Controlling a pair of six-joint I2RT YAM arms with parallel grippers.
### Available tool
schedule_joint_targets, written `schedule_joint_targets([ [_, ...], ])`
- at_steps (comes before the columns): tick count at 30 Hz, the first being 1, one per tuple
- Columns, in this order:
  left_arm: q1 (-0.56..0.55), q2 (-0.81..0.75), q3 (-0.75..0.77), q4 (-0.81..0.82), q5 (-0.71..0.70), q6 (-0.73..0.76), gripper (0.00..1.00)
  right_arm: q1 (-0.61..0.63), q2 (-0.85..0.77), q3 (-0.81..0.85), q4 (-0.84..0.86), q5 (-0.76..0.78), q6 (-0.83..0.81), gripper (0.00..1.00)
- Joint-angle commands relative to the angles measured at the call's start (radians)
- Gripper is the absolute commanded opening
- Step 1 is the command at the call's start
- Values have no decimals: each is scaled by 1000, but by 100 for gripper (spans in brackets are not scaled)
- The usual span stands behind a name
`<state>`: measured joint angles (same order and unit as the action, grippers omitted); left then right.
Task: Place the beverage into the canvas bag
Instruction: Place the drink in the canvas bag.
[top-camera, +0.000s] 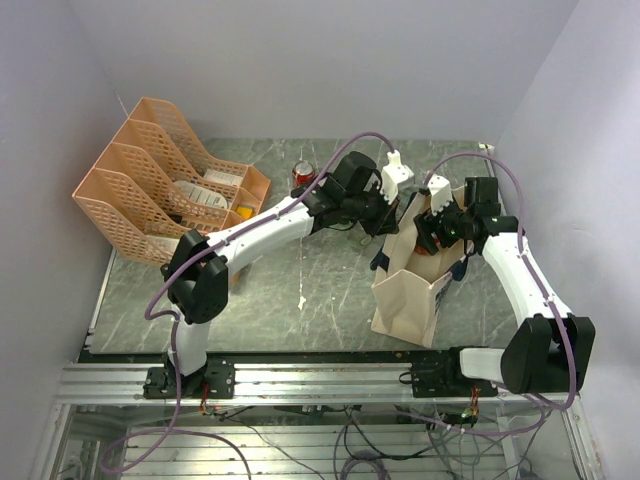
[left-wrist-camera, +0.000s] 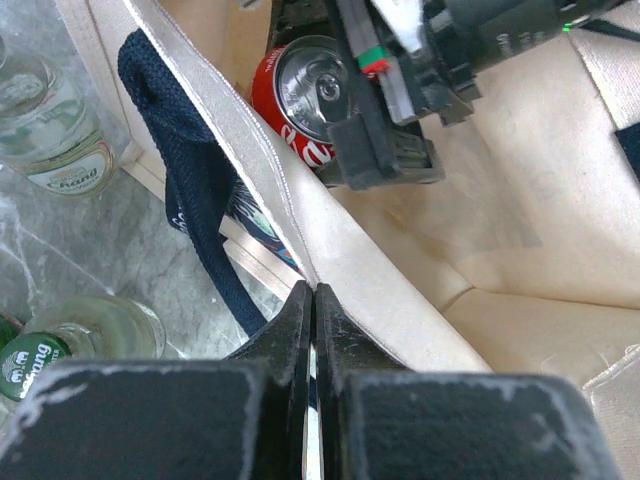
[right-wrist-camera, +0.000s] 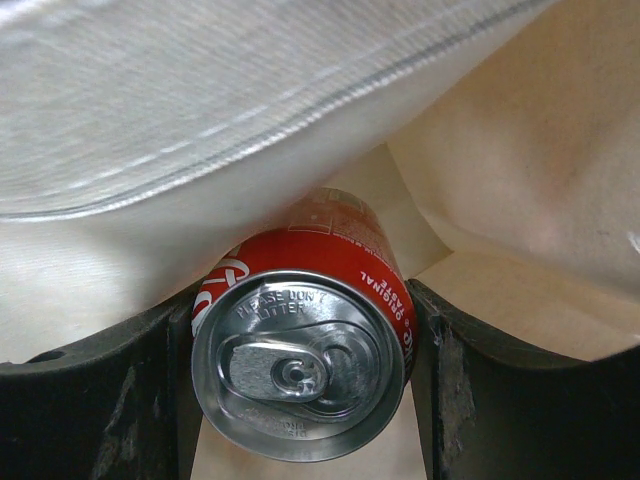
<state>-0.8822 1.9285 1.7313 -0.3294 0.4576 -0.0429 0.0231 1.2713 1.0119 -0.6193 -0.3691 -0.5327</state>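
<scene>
Grasping a red can (right-wrist-camera: 300, 360) across its body with the right gripper (right-wrist-camera: 305, 310), one dark finger (right-wrist-camera: 110, 400) pressed to each side and the pull-tab end turned toward the wrist camera. Holding it inside the mouth of the canvas bag (top-camera: 405, 300), tilted, with cream cloth above and beside it; impossible to tell whether it touches the bottom. Draped low over the red can in the right wrist view: a fold of the canvas bag's wall.

Clenched with the left gripper (left-wrist-camera: 313, 310) on the rim of the canvas bag, the cloth edge pinched between both fingers and the mouth standing open.

Hanging down the outside of the canvas bag, just beside that pinch: a dark navy strap (left-wrist-camera: 190, 200). On the table (top-camera: 280, 290) outside the canvas bag, near the strap side: a pale-label bottle (left-wrist-camera: 50, 140) and a green-label bottle (left-wrist-camera: 80, 335), both clear glass. To the left of the canvas bag and apart from it: a spare can (top-camera: 303, 173), upright. Well off to the left of the canvas bag: orange file trays (top-camera: 150, 185), holding white packets and something yellow, too small to name
</scene>
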Motion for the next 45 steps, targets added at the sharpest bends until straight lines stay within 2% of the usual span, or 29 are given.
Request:
schedule_joint_targets([
  [1, 3, 5, -7, 16, 37, 44, 7, -23, -1, -38, 135, 19, 16, 25],
  [14, -22, -9, -35, 20, -55, 85, 7, -71, -2, -35, 71, 162, -31, 25],
  [22, -31, -16, -49, 25, -79, 109, 7, -104, 29, -86, 116, 135, -55, 28],
  [32, -44, -20, -65, 26, -91, 139, 7, -115, 77, -152, 158, 89, -64, 35],
  [40, -49, -23, -68, 25, -85, 147, 7, -137, 104, -191, 180, 115, -75, 46],
  [45, -51, -18, -63, 23, -79, 149, 7, -149, 113, -202, 211, 146, -72, 49],
])
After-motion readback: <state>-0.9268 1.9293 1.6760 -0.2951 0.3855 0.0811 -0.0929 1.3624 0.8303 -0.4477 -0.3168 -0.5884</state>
